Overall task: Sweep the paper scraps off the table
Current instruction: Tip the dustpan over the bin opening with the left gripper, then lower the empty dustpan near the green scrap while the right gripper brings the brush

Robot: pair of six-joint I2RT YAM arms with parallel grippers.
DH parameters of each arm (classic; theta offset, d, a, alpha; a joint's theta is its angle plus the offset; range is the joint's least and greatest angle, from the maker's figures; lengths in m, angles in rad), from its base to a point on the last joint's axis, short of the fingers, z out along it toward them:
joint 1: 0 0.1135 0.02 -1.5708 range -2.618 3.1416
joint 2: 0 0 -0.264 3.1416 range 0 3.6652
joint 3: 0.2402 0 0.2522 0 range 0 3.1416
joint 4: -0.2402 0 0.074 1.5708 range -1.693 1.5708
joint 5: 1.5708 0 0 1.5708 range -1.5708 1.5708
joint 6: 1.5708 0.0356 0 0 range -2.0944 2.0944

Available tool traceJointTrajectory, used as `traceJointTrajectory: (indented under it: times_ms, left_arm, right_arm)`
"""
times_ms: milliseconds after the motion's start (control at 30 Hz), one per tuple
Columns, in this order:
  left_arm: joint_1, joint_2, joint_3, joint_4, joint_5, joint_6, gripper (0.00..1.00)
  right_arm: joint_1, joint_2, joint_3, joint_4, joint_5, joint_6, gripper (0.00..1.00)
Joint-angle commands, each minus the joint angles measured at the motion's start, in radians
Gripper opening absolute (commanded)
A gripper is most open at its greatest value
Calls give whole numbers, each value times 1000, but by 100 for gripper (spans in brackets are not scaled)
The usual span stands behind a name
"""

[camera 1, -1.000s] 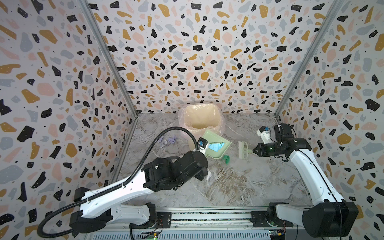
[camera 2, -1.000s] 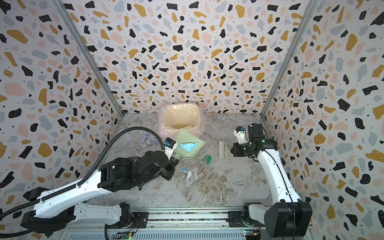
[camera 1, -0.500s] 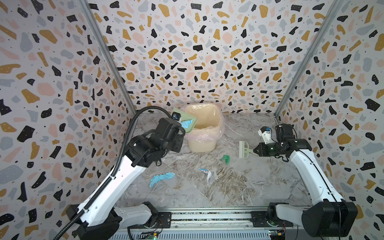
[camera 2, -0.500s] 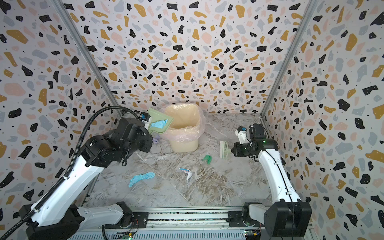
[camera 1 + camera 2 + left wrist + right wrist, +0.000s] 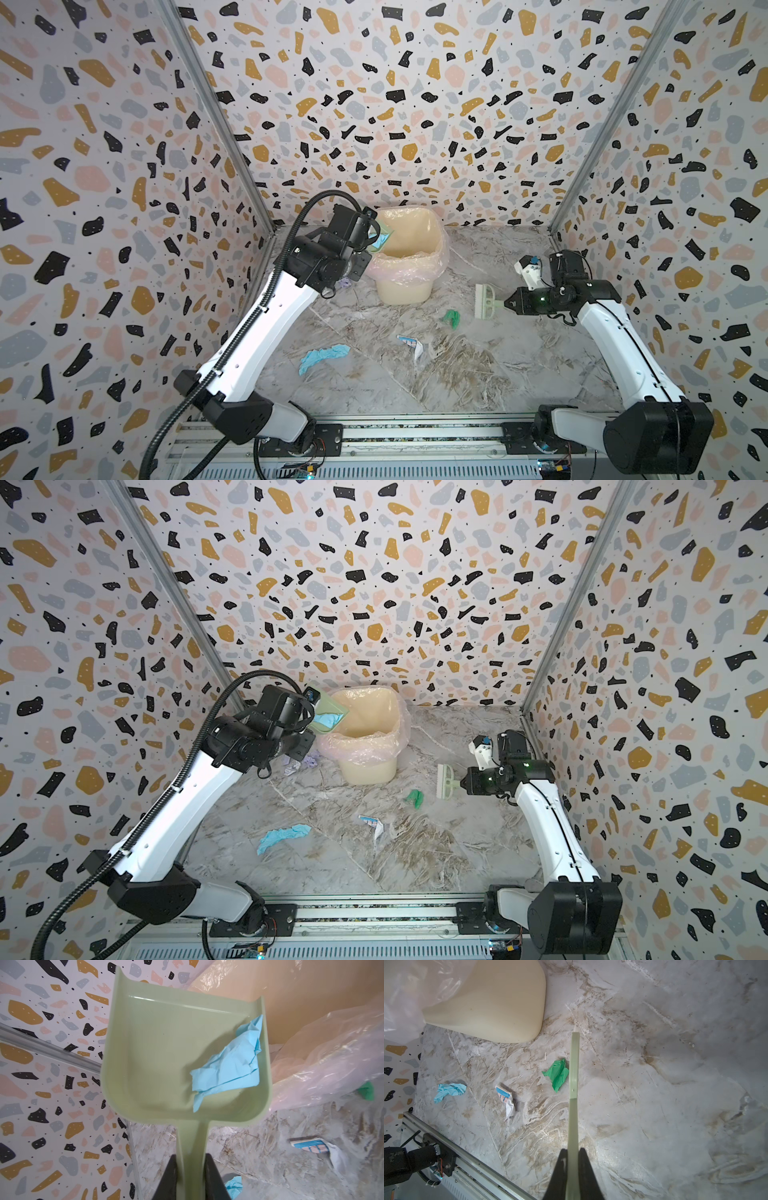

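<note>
Crumpled paper scraps (image 5: 324,358) dot the marble table (image 5: 519,374).

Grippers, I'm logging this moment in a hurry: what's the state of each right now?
Left gripper: closed on the dustpan handle, a light blue scrap lying in the pan.
Right gripper: closed on the brush handle.

No word, label, brand or number can be read anywhere. The white paper scrap (image 5: 505,1098), left of centre in the right wrist view, carries blue and pink print that is too blurred to make out.
</note>
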Motion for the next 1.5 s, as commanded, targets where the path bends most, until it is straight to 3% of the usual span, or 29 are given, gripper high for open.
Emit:
traceJointTrajectory:
  times_ms: [0,500,667,967,1233,1467]
  left_arm:
    - [-6,38,49,11,-102,110,0]
    - [-93,183,131,84,-336,303,0]
    - [-136,204,66,130,-469,374,0]
    - [-205,221,7,193,-574,461,0]
    - [-210,207,-16,242,-604,496,0]
    - [-210,182,22,226,-558,438,0]
  right_arm:
    - [-3,-37,-12,-2,-22,7,0]
    - [12,-39,-46,9,-44,13,0]
    - [19,-37,-43,8,-44,14,0]
    - [19,-40,-53,9,-55,20,0]
    - [19,-43,-46,5,-58,23,0]
    - [31,-44,-50,2,-27,27,0]
